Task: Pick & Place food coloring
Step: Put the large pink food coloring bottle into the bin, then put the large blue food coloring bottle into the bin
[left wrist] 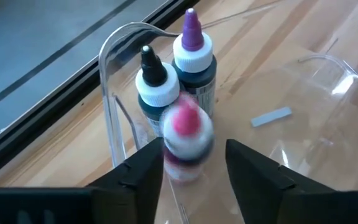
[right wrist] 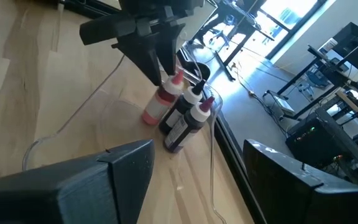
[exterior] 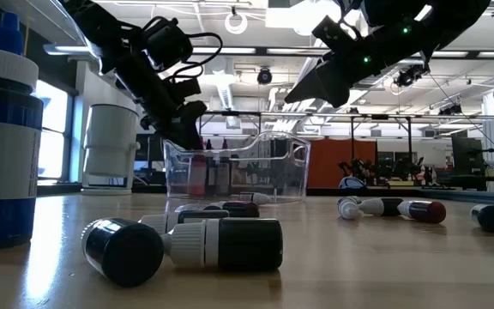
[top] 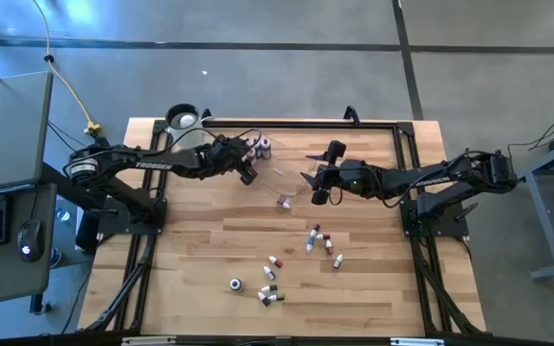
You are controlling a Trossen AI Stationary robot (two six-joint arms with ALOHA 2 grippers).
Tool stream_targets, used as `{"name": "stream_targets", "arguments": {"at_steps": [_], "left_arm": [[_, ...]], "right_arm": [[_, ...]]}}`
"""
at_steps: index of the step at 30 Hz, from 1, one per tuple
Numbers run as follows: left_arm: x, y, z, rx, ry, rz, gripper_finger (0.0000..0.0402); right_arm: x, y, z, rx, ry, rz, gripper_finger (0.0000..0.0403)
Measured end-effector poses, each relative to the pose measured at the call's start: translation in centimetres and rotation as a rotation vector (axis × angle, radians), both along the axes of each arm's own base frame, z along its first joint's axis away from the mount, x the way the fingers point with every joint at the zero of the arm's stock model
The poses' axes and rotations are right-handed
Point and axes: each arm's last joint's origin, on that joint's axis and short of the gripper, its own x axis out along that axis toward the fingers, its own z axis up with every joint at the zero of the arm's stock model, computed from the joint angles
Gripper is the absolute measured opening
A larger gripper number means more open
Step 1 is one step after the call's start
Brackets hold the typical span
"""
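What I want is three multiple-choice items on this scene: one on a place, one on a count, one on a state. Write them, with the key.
1. Where are the small upright food-coloring dropper bottles?
A) in the shallow clear plastic tray
B) on the grey floor
C) on the keyboard

2. How many bottles are there?
A) one
B) three
C) six

3. The right hand is:
A) shut on a bottle
B) open and empty
C) out of view

Key:
1 A, the clear wall curves around them.
2 B, both wrist views show three.
3 B, its fingers stand wide apart with nothing between.
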Motion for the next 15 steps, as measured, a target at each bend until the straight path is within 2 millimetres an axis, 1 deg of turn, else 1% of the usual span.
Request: {"name": "stream_targets", "arguments": {"at_steps": [5, 7, 9, 11, 15], "left_arm": [[0.1, 0.1, 0.2, 0.05, 0.009, 0.009, 0.0187], [0.3, 0.2, 0.7, 0.07, 0.009, 0.011, 0.0187], [0.5, 0.3, 2.0, 0.076, -0.01, 0.006, 0.0187], [0.9, 0.0, 3.7, 0.077, -0.025, -0.033, 0.0188], [1.0, -1.3, 7.7, 0.076, 0.029, -0.124, 0.0188]], "right_arm": [[0.0, 0.0, 0.0, 0.0, 0.0, 0.0, 0.024], [0.0, 0.0, 0.0, 0.0, 0.0, 0.0, 0.024], [0.0, 0.0, 0.0, 0.0, 0.0, 0.0, 0.024], [0.0, 0.0, 0.0, 0.0, 0.0, 0.0, 0.024], [0.1, 0.1, 0.0, 0.014, -0.001, 0.045, 0.024]]}}
